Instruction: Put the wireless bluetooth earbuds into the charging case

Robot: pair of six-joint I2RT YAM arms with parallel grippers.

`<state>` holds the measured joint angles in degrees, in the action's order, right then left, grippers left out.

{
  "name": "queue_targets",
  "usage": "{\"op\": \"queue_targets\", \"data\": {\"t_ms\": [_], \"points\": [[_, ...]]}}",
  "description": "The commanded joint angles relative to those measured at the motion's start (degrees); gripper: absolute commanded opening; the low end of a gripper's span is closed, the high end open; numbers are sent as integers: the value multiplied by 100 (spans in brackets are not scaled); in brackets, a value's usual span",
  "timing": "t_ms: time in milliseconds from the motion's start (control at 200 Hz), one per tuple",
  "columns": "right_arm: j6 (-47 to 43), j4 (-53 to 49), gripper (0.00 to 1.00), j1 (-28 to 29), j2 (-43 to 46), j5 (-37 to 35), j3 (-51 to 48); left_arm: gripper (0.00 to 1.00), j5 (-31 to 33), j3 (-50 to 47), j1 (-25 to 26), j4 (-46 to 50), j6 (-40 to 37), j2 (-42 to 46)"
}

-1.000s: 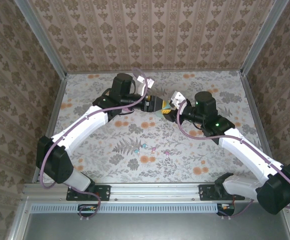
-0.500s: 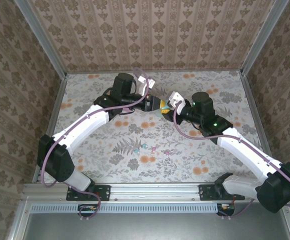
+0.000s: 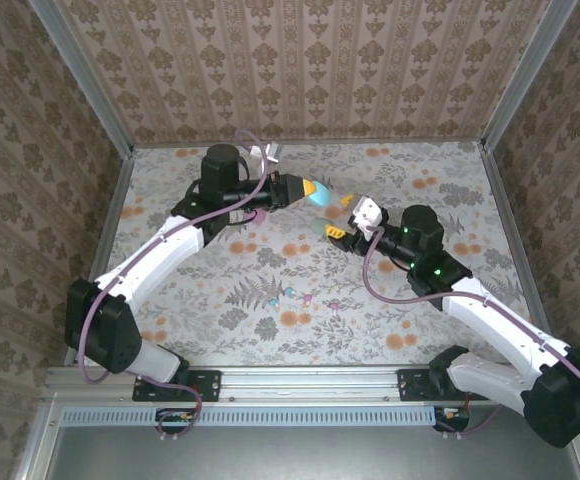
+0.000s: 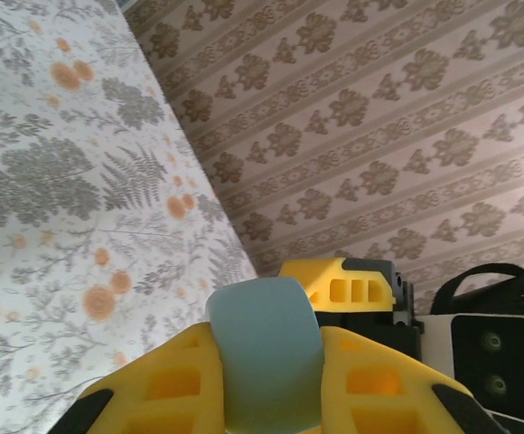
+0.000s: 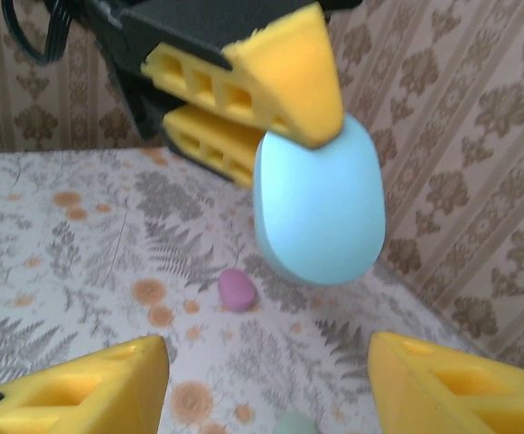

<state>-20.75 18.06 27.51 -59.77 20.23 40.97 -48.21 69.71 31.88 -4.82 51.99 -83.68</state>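
Left gripper [image 3: 308, 189] is clenched on the light-blue charging case [image 3: 323, 196] and holds it aloft above the far middle of the table [image 3: 450, 180]. Its yellow fingers [image 5: 280, 63] pinch one end, leaving the rounded remainder free. Right gripper [image 5: 266, 389], jaws wide apart and empty, faces that free end.

Judged step: a two-arm regrasp or lid opening. Done well, the left grip is firm and does not twist. The right jaws centre on the exposed half before closing, clear of the left fingers.

Count: three egg-shaped cases, namely the blue one, held, plus a pink case [image 5: 236, 289] and a pale green case [image 5: 296, 423] on the table. The earbuds [image 3: 310, 297] appear as roughly four tiny specks toward the table's near middle, well apart from the held case and too small to count surely.
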Motion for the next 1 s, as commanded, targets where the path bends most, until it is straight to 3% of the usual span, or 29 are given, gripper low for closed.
{"op": "queue_targets", "data": {"t_ms": [0,500,785,995], "points": [[138,878,63,-44,-140,224,91,9,-238,-55,16,-586,557,227],[632,1358,58,-271,-911,1161,778,8,-307,-94,3,-707,591,322],[786,1483,48,-287,-1090,1097,845,9,-336,-85,3,-793,638,300],[757,1355,50,-310,-1123,1049,887,8,-356,-116,-5,-889,691,316]]}}
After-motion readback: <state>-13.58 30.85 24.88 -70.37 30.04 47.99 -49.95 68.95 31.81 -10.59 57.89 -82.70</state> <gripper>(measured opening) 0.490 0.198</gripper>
